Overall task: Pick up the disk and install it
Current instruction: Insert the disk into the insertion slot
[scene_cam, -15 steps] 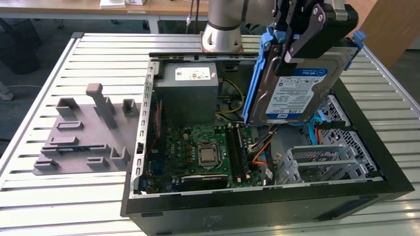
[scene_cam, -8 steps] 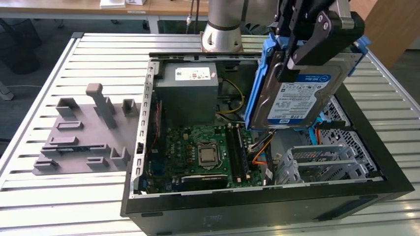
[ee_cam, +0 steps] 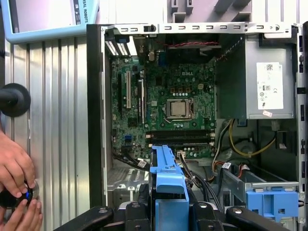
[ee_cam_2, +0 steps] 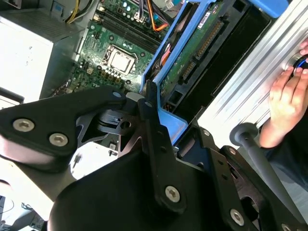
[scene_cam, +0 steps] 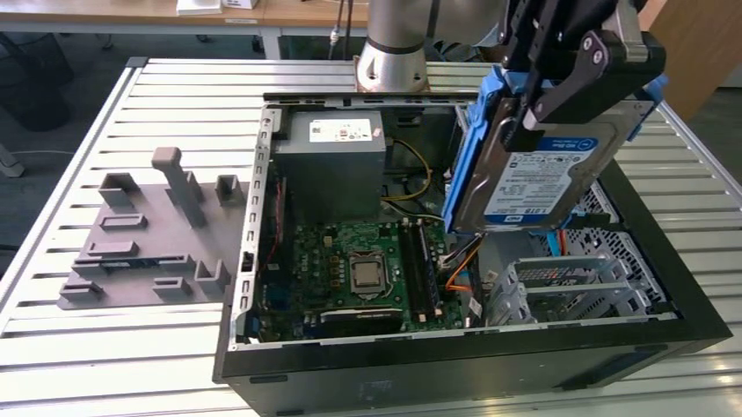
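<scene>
The disk, silver-grey with a blue-and-white label and blue rails, hangs tilted on edge above the open computer case, over its right half in the exterior view. My gripper is shut on the disk's upper part. In the first wrist view the disk's blue rail shows edge-on between the black fingers, with the motherboard beyond it. The second wrist view shows the disk's green circuit-board underside and my gripper clamped on the blue rail.
Inside the case are a grey power supply box, a metal drive cage and a blue latch, with loose cables. A grey moulded fixture lies on the slatted table. A person's hands rest beside the case.
</scene>
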